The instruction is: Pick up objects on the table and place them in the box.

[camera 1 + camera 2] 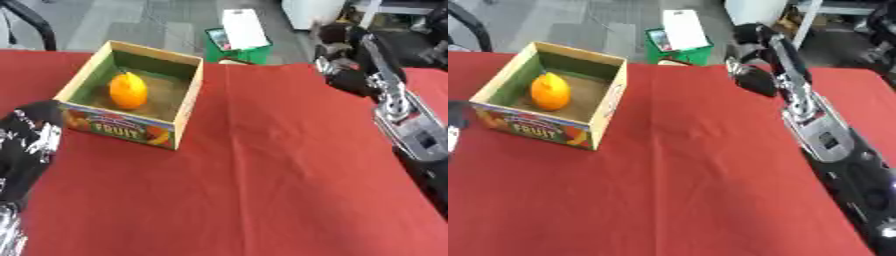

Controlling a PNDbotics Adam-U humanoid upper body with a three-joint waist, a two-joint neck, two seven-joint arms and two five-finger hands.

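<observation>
A cardboard box [186, 106] with a "FRUIT" label on its front stands on the red table at the left. An orange fruit [128, 91] lies inside it, toward the left wall. My right hand [752, 67] hangs over the table's far edge at the upper right, well to the right of the box, and I see nothing in it. My left hand [31, 137] shows at the lower left, just in front of the box's near left corner, apart from it. No other loose object shows on the cloth.
The red cloth [262, 175] covers the table from the box to the near edge. Behind the far edge, on the floor, stands a green crate [241, 49] with a white sheet on it. My right forearm [820, 135] runs along the table's right side.
</observation>
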